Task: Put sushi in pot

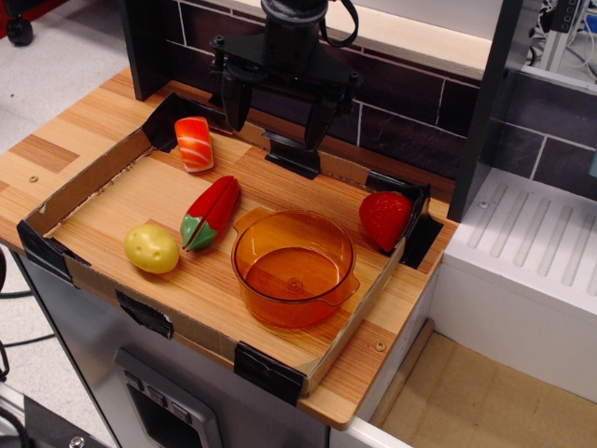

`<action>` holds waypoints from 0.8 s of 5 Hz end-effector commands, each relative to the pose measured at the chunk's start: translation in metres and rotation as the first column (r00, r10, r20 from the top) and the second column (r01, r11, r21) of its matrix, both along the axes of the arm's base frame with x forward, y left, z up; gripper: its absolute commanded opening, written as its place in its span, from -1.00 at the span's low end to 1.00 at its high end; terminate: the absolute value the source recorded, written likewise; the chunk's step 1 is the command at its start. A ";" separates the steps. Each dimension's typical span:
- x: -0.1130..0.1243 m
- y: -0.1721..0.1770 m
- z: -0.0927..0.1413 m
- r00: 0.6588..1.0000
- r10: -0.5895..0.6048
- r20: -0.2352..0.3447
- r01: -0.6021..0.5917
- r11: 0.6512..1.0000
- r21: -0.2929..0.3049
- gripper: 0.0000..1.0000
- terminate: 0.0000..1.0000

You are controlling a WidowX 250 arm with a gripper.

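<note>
**Orange sushi lies apart from the spread gripper**

Black and dark, the gripper (278,114) hangs over the back edge of the cardboard-walled tray (93,177), its two fingers spread wide with nothing between them. Its left and right fingertips point down toward the wood, and neither touches any toy.

To one side of the gripper and slightly nearer the camera lies the sushi (194,143), orange with white stripes on top of a white rice block. It rests on the wooden tray floor near the back corner, close to the nearer fingertip but clearly apart from it.

Forward of the gripper, toward the camera, stands the pot (294,266), translucent orange, upright and holding nothing. It sits well apart from the sushi.

Between sushi and pot lies a red chili pepper (211,212) with a green stem end, just beside the pot's rim handle. Beyond the pepper, farther from the gripper, rests a yellow potato (152,247). On the opposite side a red strawberry (385,220) leans near the tray's corner wall.
</note>
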State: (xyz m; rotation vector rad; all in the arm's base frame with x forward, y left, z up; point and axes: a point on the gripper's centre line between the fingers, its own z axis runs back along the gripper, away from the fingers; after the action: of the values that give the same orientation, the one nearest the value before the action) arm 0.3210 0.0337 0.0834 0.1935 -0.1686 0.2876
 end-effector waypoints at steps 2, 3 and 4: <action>0.024 0.041 0.012 0.992 0.123 0.027 -0.120 0.989 -0.082 1.00 -1.00; 0.035 0.074 0.011 0.981 0.185 0.060 -0.178 0.978 -0.108 1.00 -1.00; 0.035 0.097 0.002 0.979 0.193 0.064 -0.184 0.975 -0.126 1.00 -1.00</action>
State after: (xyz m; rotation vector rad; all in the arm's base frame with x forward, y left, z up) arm 0.3501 0.1237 0.0668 0.0706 -0.1498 0.4867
